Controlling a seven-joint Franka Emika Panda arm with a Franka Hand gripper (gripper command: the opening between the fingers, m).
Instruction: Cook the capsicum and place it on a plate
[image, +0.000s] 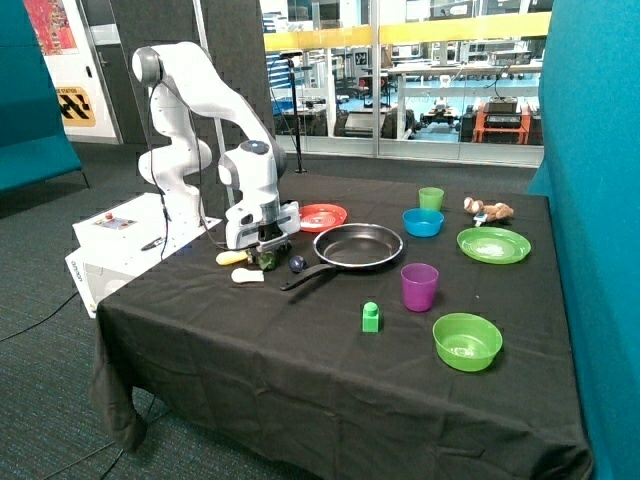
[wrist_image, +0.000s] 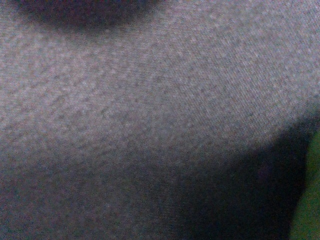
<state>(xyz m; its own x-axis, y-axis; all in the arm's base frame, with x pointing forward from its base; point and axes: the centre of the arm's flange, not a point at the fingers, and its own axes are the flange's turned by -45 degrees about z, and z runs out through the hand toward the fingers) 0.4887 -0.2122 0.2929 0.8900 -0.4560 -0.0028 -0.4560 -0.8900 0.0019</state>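
The capsicum is a small dark green lump on the black cloth, just off the end of the frying pan's handle. My gripper is lowered right over it, almost at the table. The wrist view shows the cloth very close and a green sliver at one edge, probably the capsicum. The black frying pan lies empty near the table's middle. The red-orange plate lies empty just behind the pan, close to the gripper.
A dark purple ball, a yellow piece and a white piece lie around the gripper. Further along are a green block, purple cup, lime bowl, lime plate, blue bowl and green cup.
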